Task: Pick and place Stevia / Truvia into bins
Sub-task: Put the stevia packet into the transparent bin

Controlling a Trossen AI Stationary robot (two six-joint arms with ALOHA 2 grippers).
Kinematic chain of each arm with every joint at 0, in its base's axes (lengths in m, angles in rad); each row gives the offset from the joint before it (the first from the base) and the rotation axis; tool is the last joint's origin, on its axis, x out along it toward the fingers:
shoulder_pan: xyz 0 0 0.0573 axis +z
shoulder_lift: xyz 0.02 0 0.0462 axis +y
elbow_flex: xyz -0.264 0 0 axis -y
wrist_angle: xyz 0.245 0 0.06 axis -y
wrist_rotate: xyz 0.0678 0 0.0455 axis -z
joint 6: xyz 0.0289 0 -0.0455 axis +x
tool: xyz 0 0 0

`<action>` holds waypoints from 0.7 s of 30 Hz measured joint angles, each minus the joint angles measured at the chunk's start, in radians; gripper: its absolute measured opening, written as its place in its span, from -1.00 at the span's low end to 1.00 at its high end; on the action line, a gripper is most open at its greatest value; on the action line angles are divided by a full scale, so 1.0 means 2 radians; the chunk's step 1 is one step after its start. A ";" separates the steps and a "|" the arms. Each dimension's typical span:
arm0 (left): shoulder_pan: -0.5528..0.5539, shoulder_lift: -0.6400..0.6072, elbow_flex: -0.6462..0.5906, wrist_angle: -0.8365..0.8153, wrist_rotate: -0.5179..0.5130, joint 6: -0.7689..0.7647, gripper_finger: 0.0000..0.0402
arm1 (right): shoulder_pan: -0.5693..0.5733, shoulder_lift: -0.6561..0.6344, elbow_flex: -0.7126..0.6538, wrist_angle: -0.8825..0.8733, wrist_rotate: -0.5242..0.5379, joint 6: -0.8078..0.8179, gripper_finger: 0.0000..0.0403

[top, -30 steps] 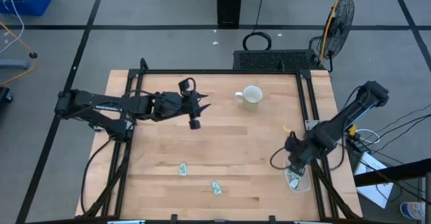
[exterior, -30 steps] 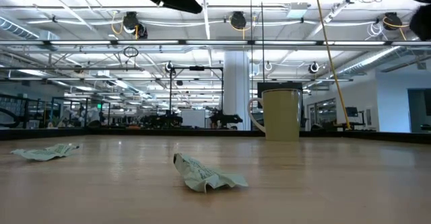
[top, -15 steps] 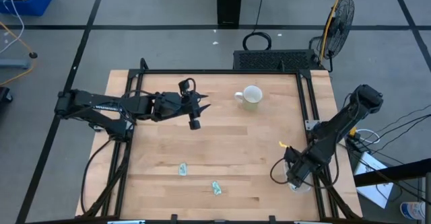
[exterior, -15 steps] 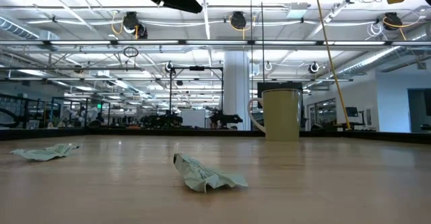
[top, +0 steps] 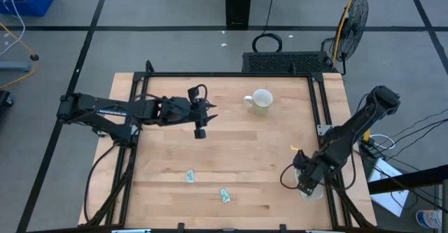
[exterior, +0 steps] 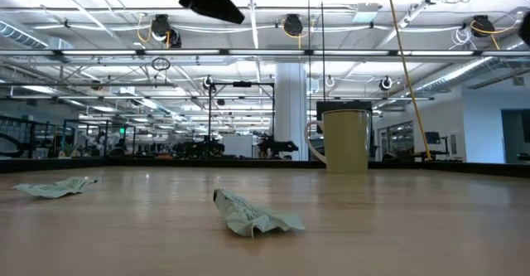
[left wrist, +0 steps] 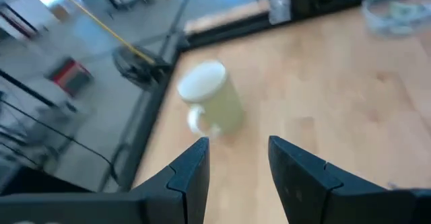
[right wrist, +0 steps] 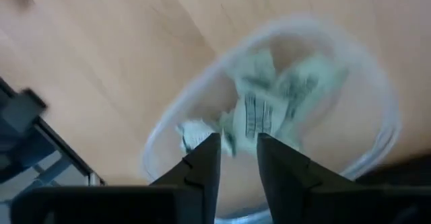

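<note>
The right gripper hangs over the tub, its fingers slightly apart, empty, just above crumpled sachets lying without clear direction. Two more sachets lie on the tabletop. The left gripper is wide open near the mug.

Grey floor, black fan behind table; ceiling lights, glass partitions.

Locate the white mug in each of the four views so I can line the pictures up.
High view: white mug stands near the table's far edge, right of centre.
Low view: the mug stands right of centre, at the table's far end, handle to the left.
Left wrist view: the mug lies ahead of the open left pincer.
Right wrist view: not in it; only the clear tub of sachets.
Shared landmark: the wooden table.
</note>
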 joint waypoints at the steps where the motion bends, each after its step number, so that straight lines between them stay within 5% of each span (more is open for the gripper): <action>1: -0.001 0.000 0.000 -0.013 0.002 -0.009 -0.21 | -0.004 -0.007 0.000 0.002 0.018 -0.011 -0.56; 6: -0.009 0.000 0.000 -0.111 0.016 -0.055 -0.21 | -0.031 -0.039 0.000 0.010 0.121 -0.106 -0.56; 14: -0.054 0.005 -0.051 -0.196 0.159 -0.137 -0.21 | -0.086 -0.057 -0.001 0.047 0.307 -0.302 -0.55; 21: -0.125 0.005 -0.152 -0.129 0.182 -0.255 -0.21 | -0.137 -0.057 -0.043 0.239 0.338 -0.512 -0.50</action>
